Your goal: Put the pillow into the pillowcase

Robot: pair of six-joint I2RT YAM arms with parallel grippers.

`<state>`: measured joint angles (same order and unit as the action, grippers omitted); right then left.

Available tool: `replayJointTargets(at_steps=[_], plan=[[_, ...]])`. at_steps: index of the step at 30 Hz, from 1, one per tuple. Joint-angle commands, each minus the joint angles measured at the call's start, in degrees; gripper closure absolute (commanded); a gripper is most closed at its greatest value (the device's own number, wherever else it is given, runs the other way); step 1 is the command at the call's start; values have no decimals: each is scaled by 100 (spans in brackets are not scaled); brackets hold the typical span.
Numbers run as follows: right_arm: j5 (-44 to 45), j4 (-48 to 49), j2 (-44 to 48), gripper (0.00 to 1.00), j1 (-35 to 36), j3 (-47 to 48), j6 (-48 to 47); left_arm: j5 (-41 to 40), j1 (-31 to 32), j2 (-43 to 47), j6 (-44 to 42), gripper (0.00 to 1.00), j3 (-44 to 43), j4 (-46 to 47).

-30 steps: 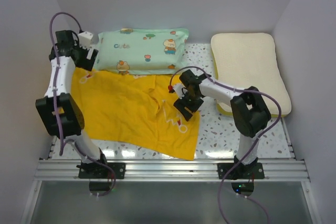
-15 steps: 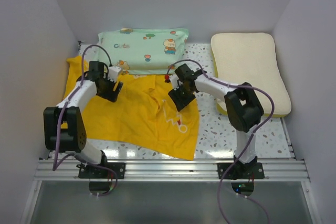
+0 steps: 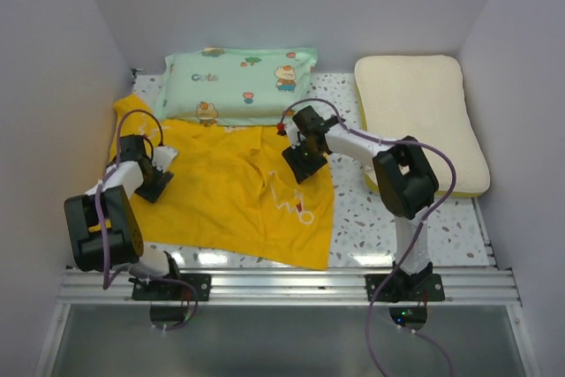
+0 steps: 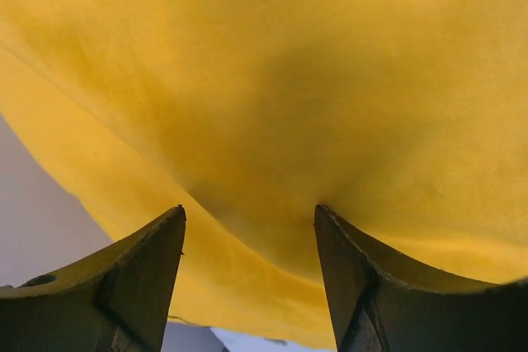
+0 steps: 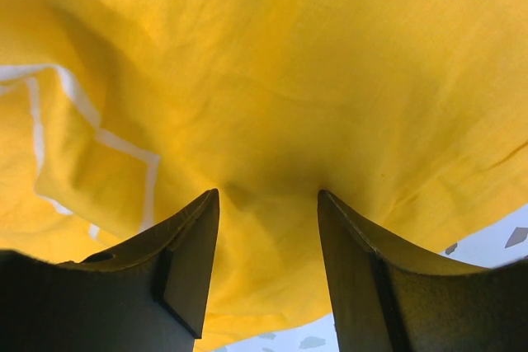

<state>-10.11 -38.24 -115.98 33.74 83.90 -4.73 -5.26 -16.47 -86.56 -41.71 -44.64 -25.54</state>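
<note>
The yellow pillowcase [image 3: 221,192] lies spread flat on the table, white line marks up. The cream-white pillow [image 3: 422,112] lies at the right, apart from it. My left gripper [image 3: 152,181] is open, its tips pressed on the pillowcase's left part; yellow fabric [image 4: 272,88] fills its wrist view, with the cloth's edge near the fingers. My right gripper [image 3: 298,163] is open, its tips on the pillowcase's right upper part; its wrist view shows yellow fabric [image 5: 272,80] with white lines and the cloth edge below the fingers.
A mint-green cartoon-print pillow [image 3: 240,86] lies along the back, overlapping the pillowcase's far edge. Grey walls close in the left, back and right. Speckled tabletop [image 3: 371,218] shows between pillowcase and cream pillow. A metal rail [image 3: 282,284] runs along the near edge.
My left arm swung from the back left corner down to the pillowcase's left side. My right gripper shifted slightly up and left on the cloth. The pillowcase's back left corner now lies flat.
</note>
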Motion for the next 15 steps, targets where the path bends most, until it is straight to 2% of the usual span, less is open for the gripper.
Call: replayJointTargets(at_steps=[1,4,5,6,7,8,11,12,14,15], plan=[[-167,80,357,45,-34,74,34,-317,-365,86,-828,31,904,-961],[-289,97,357,46,-34,126,42,-223,-454,657,-1172,28,950,-1523],[-316,97,322,46,-34,144,51,31,-462,937,-1164,25,453,-1959],[-351,141,322,46,-34,144,112,355,-402,1018,-1033,15,91,-2181],[-378,193,322,46,-34,118,156,976,-297,1045,-806,12,-313,-2392],[-421,255,348,46,-25,83,192,1226,-156,993,-525,11,-1074,-2525],[-466,624,410,49,-25,-31,429,1633,862,826,766,11,-2089,-2431],[-466,746,419,50,-16,-40,508,1694,1474,791,1396,8,-2188,-2290],[-431,818,427,51,-16,-49,631,1563,2127,720,1980,6,-2312,-1809],[-387,844,419,52,-25,-40,649,1493,2661,598,2496,6,-2321,-1640]])
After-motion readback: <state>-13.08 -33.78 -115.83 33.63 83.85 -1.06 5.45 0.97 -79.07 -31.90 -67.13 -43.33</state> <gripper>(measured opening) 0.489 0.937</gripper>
